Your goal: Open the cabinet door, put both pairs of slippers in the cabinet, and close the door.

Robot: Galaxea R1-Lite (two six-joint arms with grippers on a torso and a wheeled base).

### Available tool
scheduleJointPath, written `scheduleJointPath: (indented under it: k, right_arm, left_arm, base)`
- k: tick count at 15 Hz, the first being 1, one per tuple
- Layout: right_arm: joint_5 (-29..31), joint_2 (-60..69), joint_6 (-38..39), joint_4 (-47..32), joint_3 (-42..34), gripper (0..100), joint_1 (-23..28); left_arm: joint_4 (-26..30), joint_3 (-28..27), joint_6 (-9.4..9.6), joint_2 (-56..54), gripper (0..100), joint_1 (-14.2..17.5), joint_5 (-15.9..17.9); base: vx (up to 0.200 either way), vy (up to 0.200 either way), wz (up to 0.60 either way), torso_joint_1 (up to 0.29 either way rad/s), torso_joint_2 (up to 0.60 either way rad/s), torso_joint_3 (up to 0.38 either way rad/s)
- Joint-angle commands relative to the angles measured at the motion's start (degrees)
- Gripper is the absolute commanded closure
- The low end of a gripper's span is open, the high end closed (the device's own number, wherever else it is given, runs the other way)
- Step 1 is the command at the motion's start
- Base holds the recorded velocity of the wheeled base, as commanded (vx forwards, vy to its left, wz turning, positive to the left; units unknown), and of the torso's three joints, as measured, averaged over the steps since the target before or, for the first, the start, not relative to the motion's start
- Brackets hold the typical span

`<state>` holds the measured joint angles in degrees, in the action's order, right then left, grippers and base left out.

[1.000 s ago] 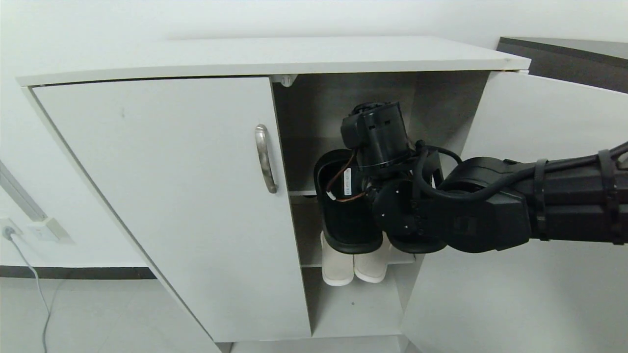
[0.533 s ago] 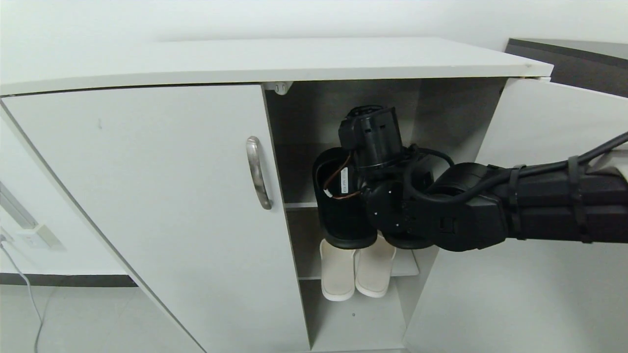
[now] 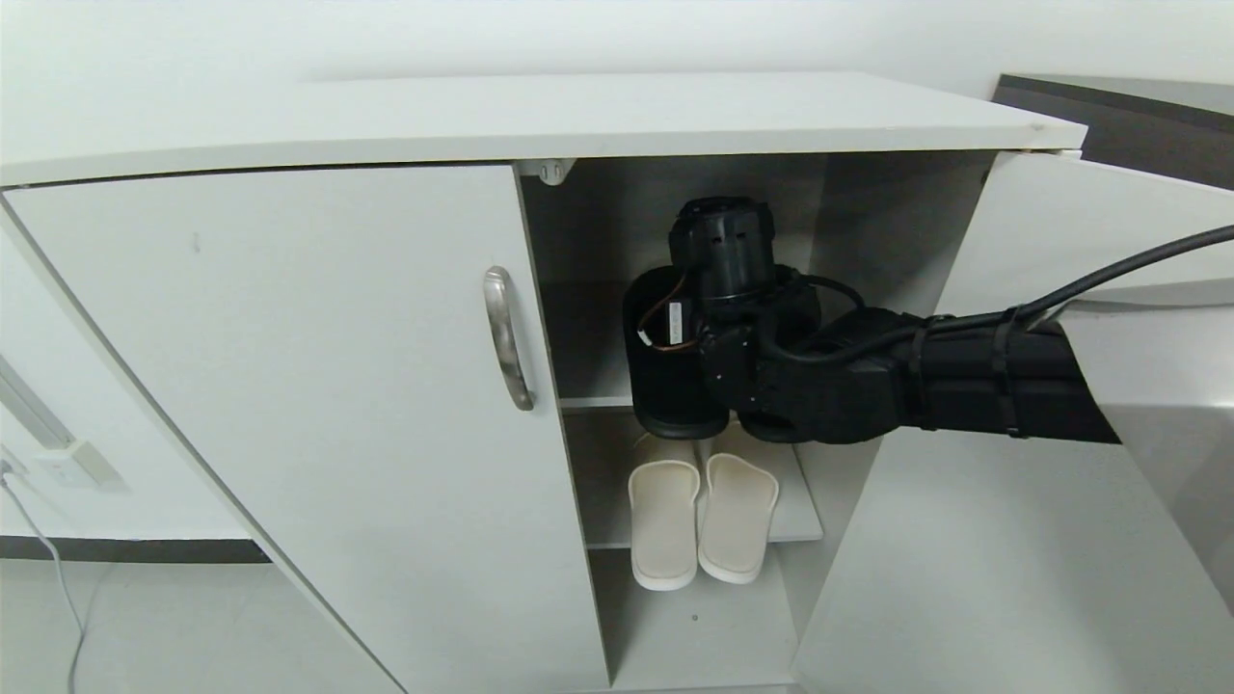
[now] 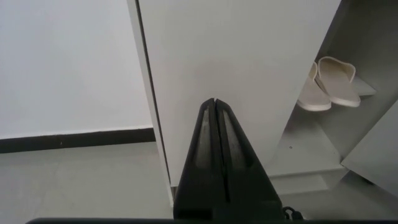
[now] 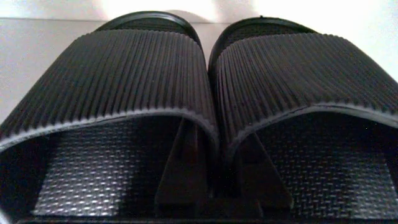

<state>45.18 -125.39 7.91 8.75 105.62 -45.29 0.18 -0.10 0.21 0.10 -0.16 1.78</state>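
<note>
A pair of black ribbed slippers (image 3: 665, 386) (image 5: 149, 81) is held side by side at the cabinet's (image 3: 578, 106) upper shelf (image 3: 590, 402), heels hanging past the shelf's front edge. My right gripper (image 5: 217, 180) is shut on their two adjoining inner walls, and its wrist covers much of them in the head view. A white pair of slippers (image 3: 699, 520) (image 4: 329, 84) lies on the lower shelf, heels outward. My left gripper (image 4: 215, 102) is shut on nothing, low in front of the closed left door (image 3: 289, 386).
The right door (image 3: 964, 578) stands swung open beside my right arm. The left door carries a metal handle (image 3: 506, 337). A bare floor compartment (image 3: 694, 617) lies under the lower shelf. A wall socket with a cable (image 3: 58, 463) is far left.
The head camera shifted early on. Since then my right arm has carried the black slippers deeper into the cabinet, uncovering the white pair below.
</note>
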Motion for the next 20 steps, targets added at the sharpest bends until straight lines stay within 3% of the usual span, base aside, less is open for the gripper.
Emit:
scheduleJointPath:
  k: [1, 5, 14, 15, 20]
  right_arm:
    - [-0.1, -1.4, 0.0, -1.4, 3.1, 100, 0.9]
    - [-1.2, -1.5, 0.2, -5.1, 5.7, 100, 1.3]
    - [-2.6, -2.3, 0.4, -5.1, 5.9, 100, 1.3]
    - [-2.6, -2.4, 0.5, -5.1, 5.8, 0, 1.3]
    - [-2.5, 0.9, 1.1, -5.1, 0.8, 0, 0.4]
  left_arm:
    - [0.0, 0.0, -0.03, 0.0, 100, 0.1, 0.0]
    - [0.0, 0.0, -0.47, 0.0, 100, 0.1, 0.0]
    - [0.0, 0.0, -0.47, 0.0, 100, 0.0, 0.0]
    - [0.0, 0.0, -0.47, 0.0, 100, 0.1, 0.0]
    - [0.0, 0.0, -0.47, 0.0, 100, 0.1, 0.0]
  base:
    - [0.0, 0.0, 0.0, 0.0, 0.0, 0.0]
    - [0.0, 0.0, 0.0, 0.0, 0.0, 0.0]
    - [0.0, 0.0, 0.0, 0.0, 0.0, 0.0]
    - [0.0, 0.0, 0.0, 0.0, 0.0, 0.0]
    - [0.0, 0.0, 0.0, 0.0, 0.0, 0.0]
